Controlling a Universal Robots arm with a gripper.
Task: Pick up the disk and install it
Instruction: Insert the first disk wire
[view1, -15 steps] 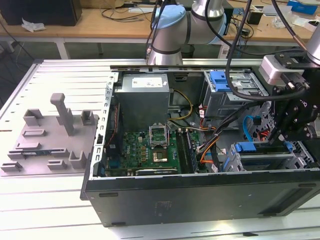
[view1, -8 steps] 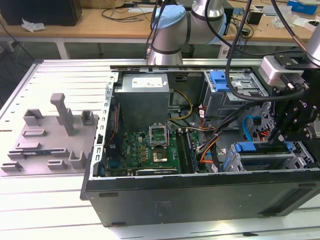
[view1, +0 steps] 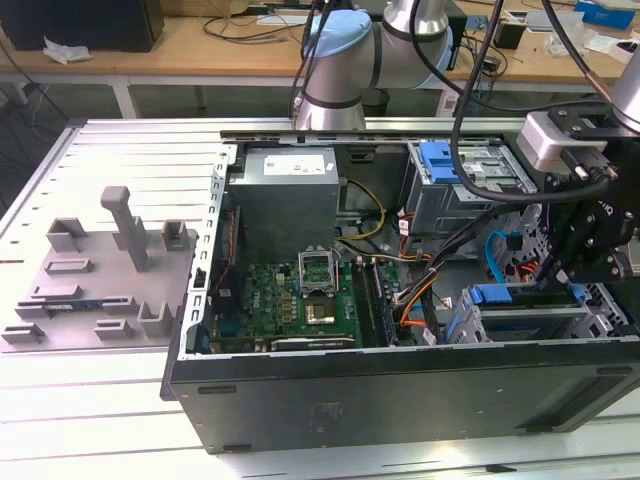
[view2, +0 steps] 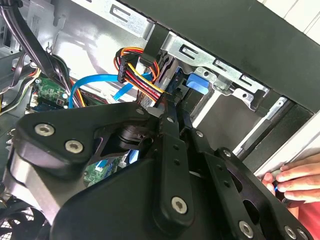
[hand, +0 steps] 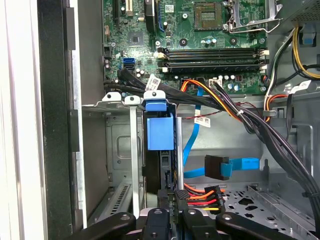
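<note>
The disk (hand: 161, 132) stands on edge in the metal drive cage (hand: 117, 145) at the near corner of the open computer case, its blue carrier showing. In the exterior view the disk (view1: 492, 295) lies low in the cage at the view's right. My gripper (hand: 172, 197) sits at the disk's end beside the orange and red power plug (hand: 200, 194), fingers close together on the disk's edge. In the second wrist view the gripper (view2: 172, 107) narrows to a point just short of the blue carrier tab (view2: 197, 82). The black gripper (view1: 578, 285) hangs over the cage.
Bundled black and coloured cables (hand: 240, 112) and a blue data cable (hand: 235, 167) run beside the cage. The motherboard (view1: 300, 300) and grey power supply (view1: 285, 195) fill the case. A person's hand (view2: 295, 180) rests at the case's outer edge. A grey fixture (view1: 100, 270) lies outside the case.
</note>
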